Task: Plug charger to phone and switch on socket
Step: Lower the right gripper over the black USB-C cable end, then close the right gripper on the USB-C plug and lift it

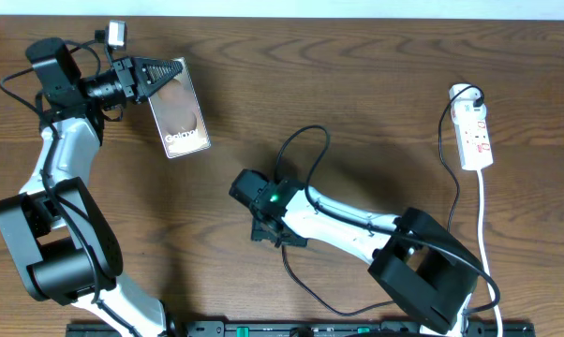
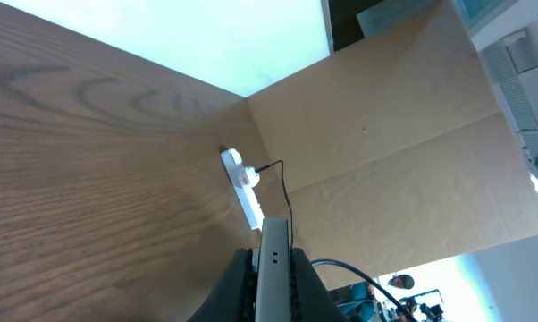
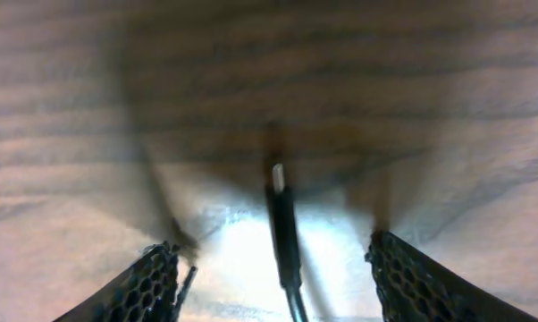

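Nearest, the right gripper (image 3: 273, 246) hangs low over the wooden surface (image 1: 357, 84), its mesh fingers (image 3: 153, 282) spread wide and touching nothing; between them lies the charger (image 3: 283, 224), connector tip pointing away, clear of both fingers; its thin black cable loops on past the arm; farther off on the left, the left gripper (image 1: 170, 73) is clamped on one short end of the phone (image 1: 181, 117), lettered face up; well apart at the far right lies the socket (image 1: 475, 136), a white plug in its far end.
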Robot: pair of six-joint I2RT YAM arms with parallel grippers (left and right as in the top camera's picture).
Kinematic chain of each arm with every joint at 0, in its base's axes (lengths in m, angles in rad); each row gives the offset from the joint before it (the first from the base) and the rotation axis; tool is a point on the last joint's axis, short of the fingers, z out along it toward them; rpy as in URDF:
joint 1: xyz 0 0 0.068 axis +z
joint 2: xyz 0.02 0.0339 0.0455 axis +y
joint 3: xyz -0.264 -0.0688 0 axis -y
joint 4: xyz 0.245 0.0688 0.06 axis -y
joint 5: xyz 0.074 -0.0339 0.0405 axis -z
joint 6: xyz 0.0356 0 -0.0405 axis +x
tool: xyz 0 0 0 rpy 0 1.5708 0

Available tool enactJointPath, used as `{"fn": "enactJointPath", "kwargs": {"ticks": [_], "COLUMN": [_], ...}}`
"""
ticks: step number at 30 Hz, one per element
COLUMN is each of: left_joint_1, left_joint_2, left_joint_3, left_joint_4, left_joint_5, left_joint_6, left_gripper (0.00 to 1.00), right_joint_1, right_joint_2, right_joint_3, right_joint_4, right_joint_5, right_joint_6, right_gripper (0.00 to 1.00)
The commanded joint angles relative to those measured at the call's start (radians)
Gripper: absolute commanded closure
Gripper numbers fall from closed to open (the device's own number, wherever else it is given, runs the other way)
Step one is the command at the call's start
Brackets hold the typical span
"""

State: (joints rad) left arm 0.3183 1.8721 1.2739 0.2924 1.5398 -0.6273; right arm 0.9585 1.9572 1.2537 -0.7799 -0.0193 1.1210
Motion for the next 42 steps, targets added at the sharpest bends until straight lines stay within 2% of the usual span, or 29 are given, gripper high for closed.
{"fn": "enactJointPath", "kwargs": {"ticks": [1,3,9,17,20,28,34,37,42], "left_joint_1": [0.006,0.006,0.006,0.006,0.006,0.006,0.009,0.019,0.043], "left_joint_2": [-0.011,-0.011,-0.011,-0.011,-0.011,-0.011,-0.011,-0.011,-0.011], "left_joint_3": [0.0,0.0,0.0,0.0,0.0,0.0,0.0,0.0,0.0], "left_joint_4": [0.002,0.002,0.002,0.002,0.002,0.002,0.002,0.002,0.001], "left_joint_5": [0.031,0.031,0.031,0.031,0.031,0.031,0.031,0.031,0.031], "left_joint_6": [0.003,0.003,0.003,0.003,0.003,0.003,0.003,0.003,0.003], "left_gripper": [0.93,0.92,0.93,0.92,0.93,0.93,0.93,0.93,0.93], "right_joint_1": [-0.009,-0.009,-0.008,-0.008,-0.008,-0.008,-0.013,-0.047,-0.188], "right_joint_2": [0.025,0.025,0.025,0.025,0.025,0.025,0.025,0.025,0.025], "right_joint_3": [0.01,0.01,0.01,0.01,0.01,0.01,0.01,0.011,0.011], "right_joint_4": [0.002,0.002,0.002,0.002,0.002,0.002,0.006,0.039,0.15], "right_joint_5": [0.043,0.043,0.042,0.043,0.042,0.043,0.022,-0.097,-0.5], "right_joint_6": [0.013,0.013,0.013,0.013,0.013,0.013,0.003,-0.073,-0.331], "right_gripper": [0.41,0.52,0.74,0.75,0.79,0.99,0.99,0.99,0.99]}}
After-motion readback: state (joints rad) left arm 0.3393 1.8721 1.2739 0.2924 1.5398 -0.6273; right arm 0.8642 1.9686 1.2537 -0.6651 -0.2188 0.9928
